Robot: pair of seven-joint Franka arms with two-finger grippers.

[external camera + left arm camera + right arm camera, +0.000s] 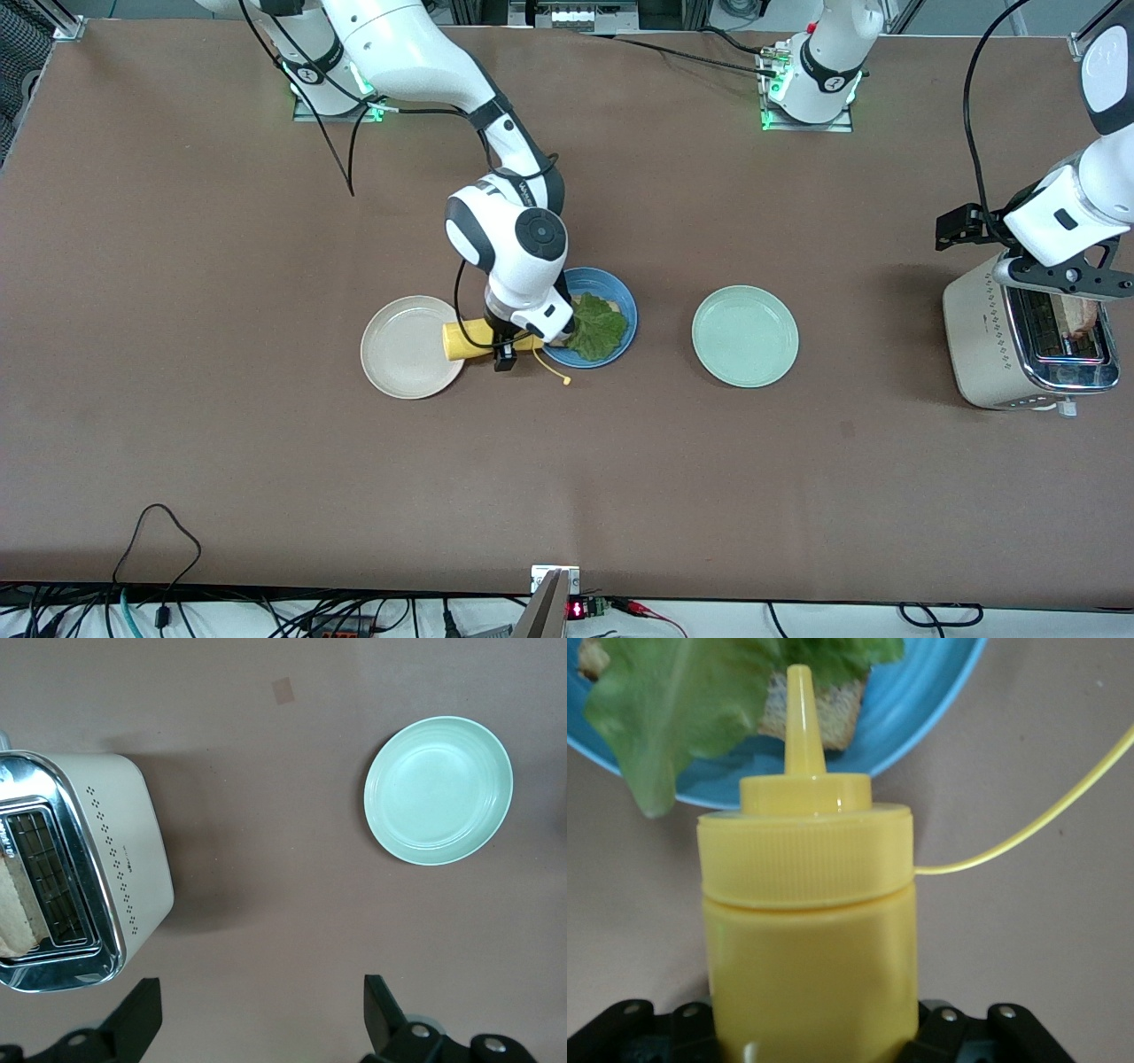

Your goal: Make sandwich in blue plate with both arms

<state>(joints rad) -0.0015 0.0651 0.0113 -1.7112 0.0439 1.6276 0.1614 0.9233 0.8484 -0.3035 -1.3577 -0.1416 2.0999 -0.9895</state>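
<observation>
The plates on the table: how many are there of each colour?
Blue plate: 1
Beige plate: 1
Mint-green plate: 1
Total: 3

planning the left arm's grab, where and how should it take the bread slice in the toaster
Grip the top edge of the bread slice that sticks up out of the toaster slot, coming straight down from above, fingers across its flat faces. The slot walls hide the rest. The open left gripper hangs above the table beside the toaster.
</observation>
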